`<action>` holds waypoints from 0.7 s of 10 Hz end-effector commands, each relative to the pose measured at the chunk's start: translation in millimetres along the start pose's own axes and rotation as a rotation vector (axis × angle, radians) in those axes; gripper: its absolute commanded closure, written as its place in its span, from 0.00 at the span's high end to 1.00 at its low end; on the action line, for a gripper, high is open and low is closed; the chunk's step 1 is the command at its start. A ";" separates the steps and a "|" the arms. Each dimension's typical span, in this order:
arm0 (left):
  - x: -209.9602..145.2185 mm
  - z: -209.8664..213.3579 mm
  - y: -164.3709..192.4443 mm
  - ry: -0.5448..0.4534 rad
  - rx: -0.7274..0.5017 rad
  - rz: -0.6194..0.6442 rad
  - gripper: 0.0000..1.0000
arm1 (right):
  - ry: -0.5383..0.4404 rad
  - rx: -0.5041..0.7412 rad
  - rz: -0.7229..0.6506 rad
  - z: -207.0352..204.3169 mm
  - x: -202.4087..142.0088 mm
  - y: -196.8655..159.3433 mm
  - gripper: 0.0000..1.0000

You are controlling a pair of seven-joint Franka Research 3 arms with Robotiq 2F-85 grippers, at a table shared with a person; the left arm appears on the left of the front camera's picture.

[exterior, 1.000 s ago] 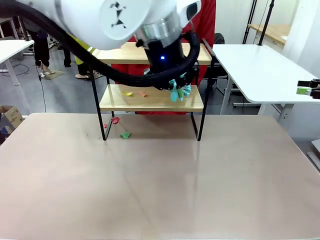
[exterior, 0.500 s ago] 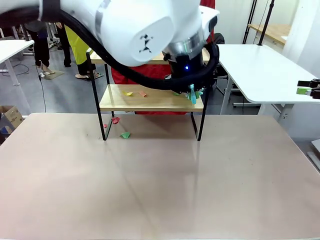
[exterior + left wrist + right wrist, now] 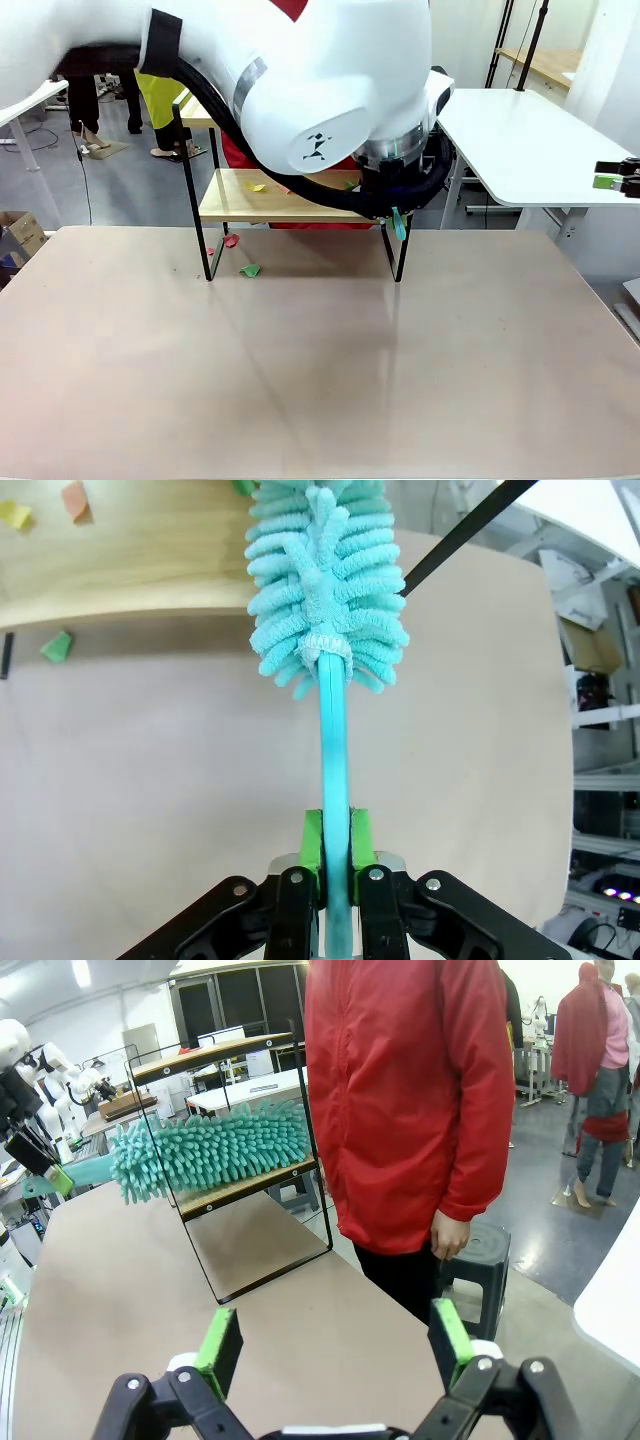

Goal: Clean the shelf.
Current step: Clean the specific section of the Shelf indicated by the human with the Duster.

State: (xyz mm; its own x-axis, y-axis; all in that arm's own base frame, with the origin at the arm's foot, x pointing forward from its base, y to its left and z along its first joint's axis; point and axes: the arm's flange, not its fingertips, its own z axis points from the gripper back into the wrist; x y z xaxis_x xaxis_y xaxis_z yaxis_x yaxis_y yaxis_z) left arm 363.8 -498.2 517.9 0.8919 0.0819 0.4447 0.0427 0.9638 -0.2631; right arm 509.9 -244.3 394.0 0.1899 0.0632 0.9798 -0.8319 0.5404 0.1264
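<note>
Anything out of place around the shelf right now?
Yes, litter: a small yellow paper scrap lies on the lower board of the two-tier wooden shelf with black metal frame, and a red scrap and a green scrap lie on the beige table beneath it.

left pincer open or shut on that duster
Shut on the duster: in the left wrist view the left pincer presses its green pads against both sides of the teal handle, no gap.

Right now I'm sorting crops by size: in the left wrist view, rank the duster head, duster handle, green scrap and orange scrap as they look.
1. duster head, largest by far.
2. duster handle.
3. green scrap and orange scrap: these look alike, so I can't rank them against each other.
</note>
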 end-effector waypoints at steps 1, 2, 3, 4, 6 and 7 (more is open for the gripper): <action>-4.6 -12.6 -4.7 0.011 -0.023 0.018 0.13 | -0.003 0.001 0.004 -1.5 2.7 2.3 1.00; -5.2 -19.9 -3.6 0.019 -0.020 0.027 0.13 | -0.003 0.001 0.004 -1.5 2.7 2.3 1.00; -2.2 -21.6 -1.8 0.067 -0.005 0.026 0.13 | -0.003 0.001 0.004 -1.5 2.7 2.3 1.00; -4.8 -15.0 -1.2 0.019 -0.003 0.007 0.13 | -0.003 0.001 0.004 -1.5 2.7 2.3 1.00; -6.3 -24.2 -0.2 0.039 0.001 0.015 0.13 | -0.003 0.001 0.004 -1.5 2.7 2.3 1.00; 0.7 -24.5 6.1 0.059 0.018 0.020 0.13 | -0.003 0.001 0.004 -1.5 2.7 2.3 1.00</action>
State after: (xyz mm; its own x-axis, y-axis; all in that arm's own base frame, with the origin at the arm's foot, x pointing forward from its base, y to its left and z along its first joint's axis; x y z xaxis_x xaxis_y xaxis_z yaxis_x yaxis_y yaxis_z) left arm 370.6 -503.6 494.7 0.9095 0.0899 0.4058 0.0236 0.9636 -0.2663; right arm 509.9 -244.2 394.0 0.1899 0.0632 0.9798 -0.8319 0.5403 0.1264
